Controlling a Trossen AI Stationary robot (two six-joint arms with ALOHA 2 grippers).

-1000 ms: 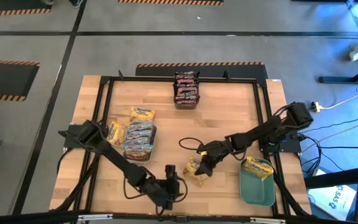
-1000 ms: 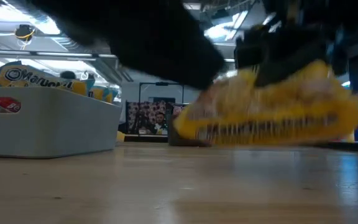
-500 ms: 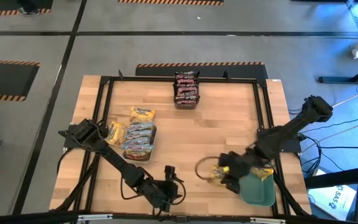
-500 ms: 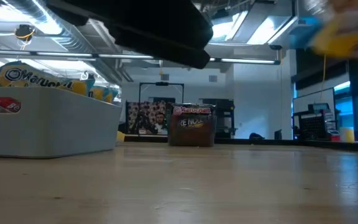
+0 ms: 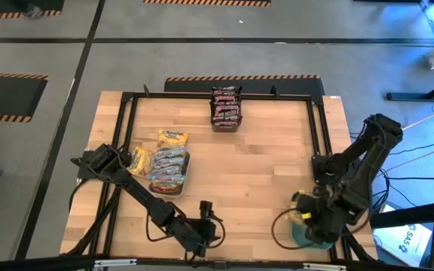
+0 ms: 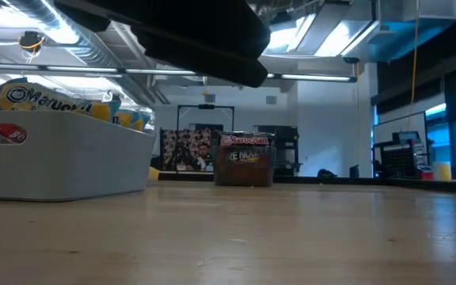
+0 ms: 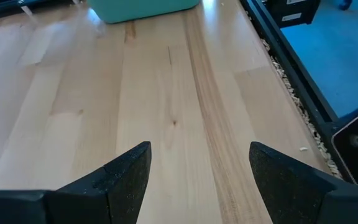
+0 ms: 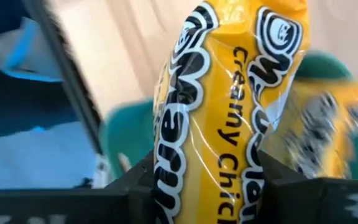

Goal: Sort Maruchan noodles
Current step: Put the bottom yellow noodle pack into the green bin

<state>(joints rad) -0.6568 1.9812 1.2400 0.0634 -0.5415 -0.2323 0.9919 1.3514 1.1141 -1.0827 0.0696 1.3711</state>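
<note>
I have carried the yellow packet [image 8: 229, 118] from mid-desk to above the teal tray [image 5: 307, 235]; right gripper [image 8: 207, 171] pinching it, ready to drop.

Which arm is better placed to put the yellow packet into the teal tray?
The right. Its right gripper is shut on the yellow packet directly above the teal tray. The left gripper is open and empty over bare wood.
</note>
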